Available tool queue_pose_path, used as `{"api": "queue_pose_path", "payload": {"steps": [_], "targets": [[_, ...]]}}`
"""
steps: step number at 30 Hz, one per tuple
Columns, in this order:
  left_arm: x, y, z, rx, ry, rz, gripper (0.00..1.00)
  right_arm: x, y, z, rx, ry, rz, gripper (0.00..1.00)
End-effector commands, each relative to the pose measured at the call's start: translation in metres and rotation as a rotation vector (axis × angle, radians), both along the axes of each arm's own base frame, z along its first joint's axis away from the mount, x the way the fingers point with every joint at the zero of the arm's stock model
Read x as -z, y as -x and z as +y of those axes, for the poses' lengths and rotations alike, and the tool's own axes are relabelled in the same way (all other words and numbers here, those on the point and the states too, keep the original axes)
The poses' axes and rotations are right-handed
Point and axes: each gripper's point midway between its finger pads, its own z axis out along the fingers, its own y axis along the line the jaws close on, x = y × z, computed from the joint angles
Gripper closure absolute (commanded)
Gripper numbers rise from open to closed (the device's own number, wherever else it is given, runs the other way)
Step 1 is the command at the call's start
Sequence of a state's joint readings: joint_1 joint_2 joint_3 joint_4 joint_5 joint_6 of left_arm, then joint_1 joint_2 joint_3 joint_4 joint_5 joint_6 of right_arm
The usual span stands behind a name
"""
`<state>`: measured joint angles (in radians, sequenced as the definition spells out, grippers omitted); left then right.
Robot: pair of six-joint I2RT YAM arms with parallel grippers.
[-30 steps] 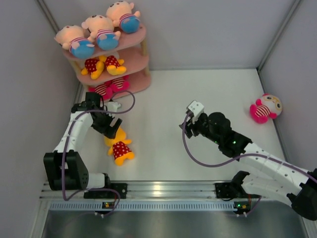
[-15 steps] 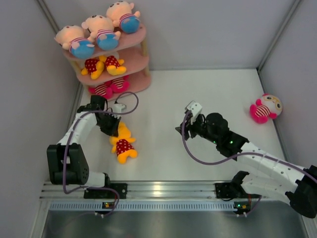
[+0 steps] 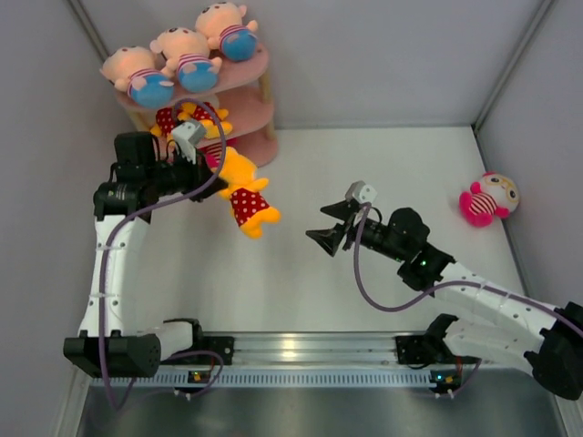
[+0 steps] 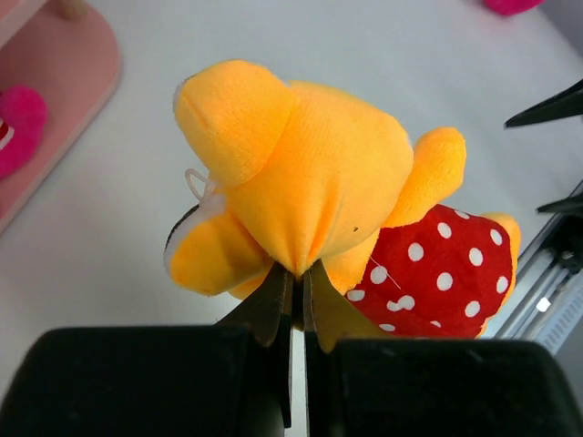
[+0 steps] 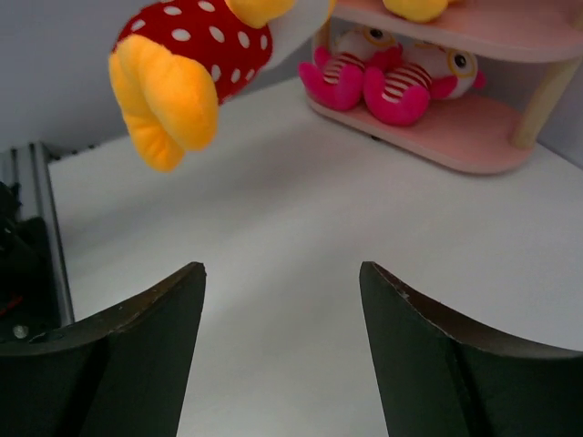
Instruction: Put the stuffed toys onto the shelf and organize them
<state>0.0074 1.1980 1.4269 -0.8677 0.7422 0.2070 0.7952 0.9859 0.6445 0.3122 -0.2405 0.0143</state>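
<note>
A yellow bear in a red polka-dot outfit [image 3: 242, 188] hangs in the air just in front of the pink shelf [image 3: 261, 148]. My left gripper [image 3: 211, 166] is shut on the plush at its head [image 4: 310, 173], with the fingertips [image 4: 273, 296] pinching a fold of yellow fabric. Three boy dolls [image 3: 187, 59] lie on the top board, yellow bears [image 3: 178, 120] on the middle one and pink striped dolls [image 5: 383, 77] on the bottom one. Another pink doll [image 3: 487, 198] lies at the far right of the table. My right gripper [image 3: 319, 225] hovers open and empty at mid-table, pointing left toward the hanging bear [image 5: 182, 64].
Grey walls close in the table on the left, back and right. A metal rail [image 3: 291, 350] with both arm bases runs along the near edge. Purple cables loop beside each arm. The left arm covers part of the shelf's lower tiers.
My left gripper closed on the yellow bear on the table and lifted it up and back toward the shelf. My right gripper swung left and opened wider.
</note>
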Motion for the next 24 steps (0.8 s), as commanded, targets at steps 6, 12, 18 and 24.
{"api": "queue_pose_path", "payload": {"steps": [6, 12, 18, 24], "targets": [[-0.078, 0.013, -0.025, 0.063, 0.195, -0.072, 1.00, -0.113, 0.018, 0.061, -0.271, -0.409, -0.105, 0.18], [-0.082, 0.022, -0.026, 0.072, 0.198, -0.089, 1.00, -0.134, 0.027, 0.097, -0.388, -0.496, -0.097, 0.14], [-0.097, 0.014, -0.024, 0.028, 0.221, -0.121, 1.00, -0.131, 0.043, 0.114, -0.498, -0.497, -0.097, 0.16], [-0.116, 0.014, -0.033, 0.081, 0.290, -0.118, 1.00, -0.121, 0.042, 0.119, -0.475, -0.468, -0.072, 0.16]]}}
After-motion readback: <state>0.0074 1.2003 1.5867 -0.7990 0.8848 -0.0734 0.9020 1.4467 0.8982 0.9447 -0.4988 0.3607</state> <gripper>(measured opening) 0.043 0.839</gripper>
